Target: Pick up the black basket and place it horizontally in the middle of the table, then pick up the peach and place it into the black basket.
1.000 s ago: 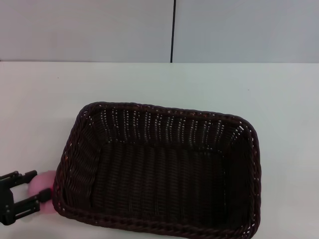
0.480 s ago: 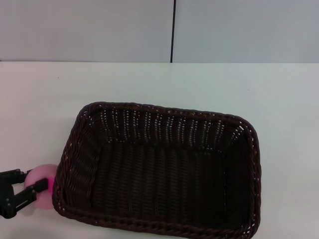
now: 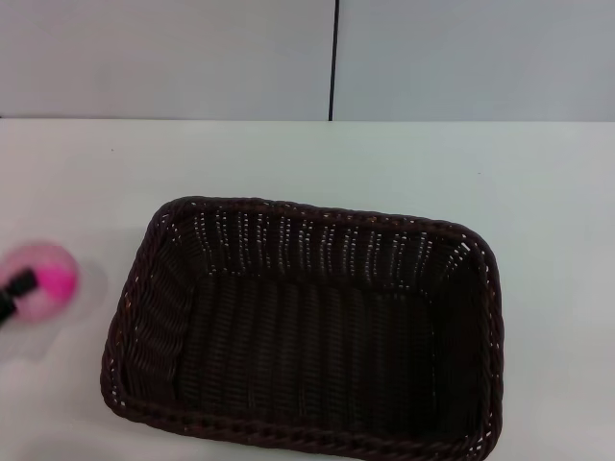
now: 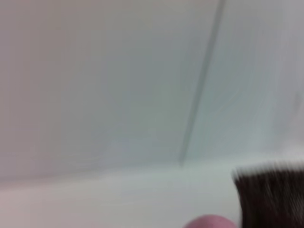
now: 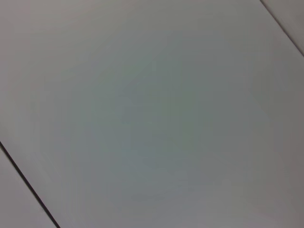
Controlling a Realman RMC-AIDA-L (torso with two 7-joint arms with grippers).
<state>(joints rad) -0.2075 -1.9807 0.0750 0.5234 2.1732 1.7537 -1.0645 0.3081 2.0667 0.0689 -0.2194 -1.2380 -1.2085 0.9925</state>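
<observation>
The table [image 3: 404, 163] is a plain white top that runs back to a pale wall split by a thin dark vertical seam [image 3: 333, 58]. The black basket [image 3: 307, 331] sits lengthwise across the middle of the table, its woven floor bare. The peach [image 3: 40, 281] is at the head view's left edge, outside the basket and apart from its rim, held by the left gripper [image 3: 12, 293], whose dark fingertip crosses it. The right gripper is out of sight.
</observation>
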